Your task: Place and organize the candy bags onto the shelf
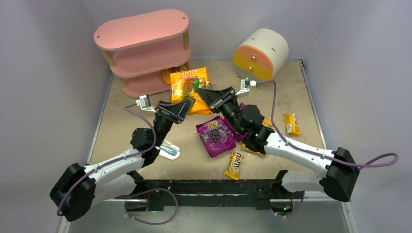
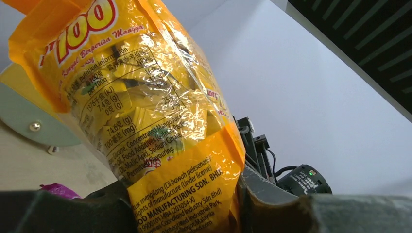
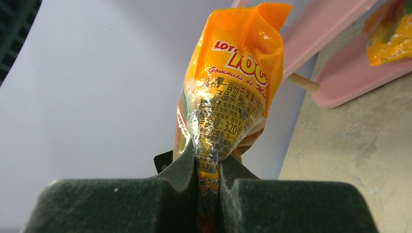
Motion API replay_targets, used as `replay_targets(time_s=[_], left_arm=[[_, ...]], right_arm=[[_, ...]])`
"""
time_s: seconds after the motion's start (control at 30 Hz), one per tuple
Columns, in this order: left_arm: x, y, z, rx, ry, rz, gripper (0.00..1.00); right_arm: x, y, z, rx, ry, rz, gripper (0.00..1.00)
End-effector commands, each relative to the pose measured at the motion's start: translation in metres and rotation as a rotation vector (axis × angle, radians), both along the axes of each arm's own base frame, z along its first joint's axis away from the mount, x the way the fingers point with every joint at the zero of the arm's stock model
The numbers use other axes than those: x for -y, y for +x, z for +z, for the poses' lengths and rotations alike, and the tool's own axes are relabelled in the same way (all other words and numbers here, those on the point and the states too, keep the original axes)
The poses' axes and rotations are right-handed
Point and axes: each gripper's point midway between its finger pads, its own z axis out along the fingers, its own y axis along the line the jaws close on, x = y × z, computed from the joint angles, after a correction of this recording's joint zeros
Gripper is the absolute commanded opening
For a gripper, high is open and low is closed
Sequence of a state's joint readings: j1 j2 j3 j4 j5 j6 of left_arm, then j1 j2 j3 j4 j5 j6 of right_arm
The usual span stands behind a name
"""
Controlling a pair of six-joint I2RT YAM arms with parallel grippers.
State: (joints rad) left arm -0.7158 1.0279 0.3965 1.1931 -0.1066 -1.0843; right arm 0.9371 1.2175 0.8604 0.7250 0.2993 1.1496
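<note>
Both grippers hold one large orange-yellow candy bag [image 1: 189,85] above the table in front of the pink shelf [image 1: 141,48]. My left gripper [image 1: 189,103] is closing on its lower edge; the bag [image 2: 160,121] fills the gap between the fingers [image 2: 187,206]. My right gripper [image 1: 200,92] is shut on its side edge, pinching it tight [image 3: 208,170]; the bag [image 3: 231,97] stands above the jaws. A second orange bag [image 1: 168,74] lies on the shelf's bottom board [image 3: 391,34]. A purple bag [image 1: 216,136] lies mid-table, another partly under the right arm [image 1: 241,108]. M&M's packs lie front [image 1: 235,164] and right [image 1: 291,123].
A round cream drum cabinet [image 1: 261,53] with orange-yellow drawers stands at the back right. A flat light-blue and white packet [image 1: 170,149] lies by the left arm. The shelf's top and middle boards [image 1: 145,58] hold nothing. Grey walls close in the table on three sides.
</note>
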Motion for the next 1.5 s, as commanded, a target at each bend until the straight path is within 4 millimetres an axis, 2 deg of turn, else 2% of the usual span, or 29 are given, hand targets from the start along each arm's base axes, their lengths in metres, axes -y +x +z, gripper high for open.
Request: replay_targets(time_s=[0.0, 0.03, 0.07, 0.13, 0.17, 0.23, 0.27, 0.3, 0.33, 0.43, 0.53, 0.7, 0.8, 0.9, 1.0, 1.07, 1.1, 1.13, 1.33, 1.47], left_arm=[[-0.020, -0.003, 0.011, 0.019, -0.072, 0.063, 0.28], [-0.024, -0.002, 0.007, 0.002, -0.063, 0.084, 0.25], [-0.027, 0.002, -0.001, -0.030, -0.038, 0.112, 0.20], [-0.035, 0.010, -0.020, -0.100, 0.042, 0.180, 0.11], [-0.039, 0.013, -0.031, -0.129, 0.105, 0.218, 0.06], [-0.053, 0.018, -0.052, -0.175, 0.230, 0.288, 0.00], [-0.061, 0.021, -0.063, -0.210, 0.291, 0.313, 0.00], [-0.070, 0.024, -0.074, -0.235, 0.345, 0.335, 0.00], [-0.076, 0.025, -0.087, -0.251, 0.412, 0.339, 0.00], [-0.099, 0.036, -0.112, -0.287, 0.530, 0.362, 0.00], [-0.106, 0.052, -0.132, -0.275, 0.614, 0.326, 0.00], [-0.131, 0.084, -0.135, -0.198, 0.572, 0.291, 0.00], [-0.166, 0.106, -0.147, -0.249, 0.551, 0.370, 0.00], [-0.190, 0.119, -0.149, -0.243, 0.549, 0.435, 0.00], [-0.211, 0.139, -0.153, -0.269, 0.592, 0.493, 0.00], [-0.218, 0.154, -0.154, -0.273, 0.596, 0.474, 0.00], [-0.218, 0.159, -0.148, -0.224, 0.587, 0.457, 0.00], [-0.220, 0.164, -0.152, -0.214, 0.573, 0.434, 0.00], [-0.227, 0.180, -0.137, -0.099, 0.470, 0.339, 0.00], [-0.233, 0.194, -0.153, -0.125, 0.442, 0.339, 0.00]], right_arm=[[0.006, -0.021, 0.037, 0.056, 0.132, 0.007, 0.00], [0.008, -0.020, 0.033, 0.052, 0.107, -0.011, 0.06], [0.011, -0.017, 0.030, 0.053, 0.080, -0.036, 0.17], [0.015, -0.015, 0.018, 0.041, -0.014, -0.063, 0.41], [0.018, -0.013, 0.008, 0.023, -0.071, -0.082, 0.59], [0.032, -0.009, -0.005, 0.032, -0.194, -0.148, 0.83], [0.042, -0.006, -0.013, 0.026, -0.263, -0.190, 0.93], [0.053, -0.003, -0.021, 0.012, -0.320, -0.236, 0.98], [0.064, -0.001, -0.030, 0.000, -0.376, -0.281, 0.99], [0.096, 0.001, -0.046, -0.005, -0.468, -0.387, 0.99], [0.107, -0.004, -0.044, 0.058, -0.476, -0.403, 0.99], [0.122, -0.004, -0.040, 0.080, -0.497, -0.459, 0.98], [0.129, -0.004, -0.035, 0.079, -0.487, -0.481, 0.97], [0.134, -0.006, -0.030, 0.098, -0.473, -0.495, 0.96], [0.146, -0.003, -0.035, 0.082, -0.476, -0.549, 0.96], [0.156, -0.001, -0.041, 0.051, -0.470, -0.598, 0.96], [0.160, -0.002, -0.042, 0.044, -0.463, -0.613, 0.96], [0.164, -0.002, -0.041, 0.044, -0.455, -0.625, 0.95], [0.176, -0.003, -0.035, 0.055, -0.428, -0.676, 0.94], [0.178, -0.003, -0.031, 0.058, -0.417, -0.681, 0.94]])
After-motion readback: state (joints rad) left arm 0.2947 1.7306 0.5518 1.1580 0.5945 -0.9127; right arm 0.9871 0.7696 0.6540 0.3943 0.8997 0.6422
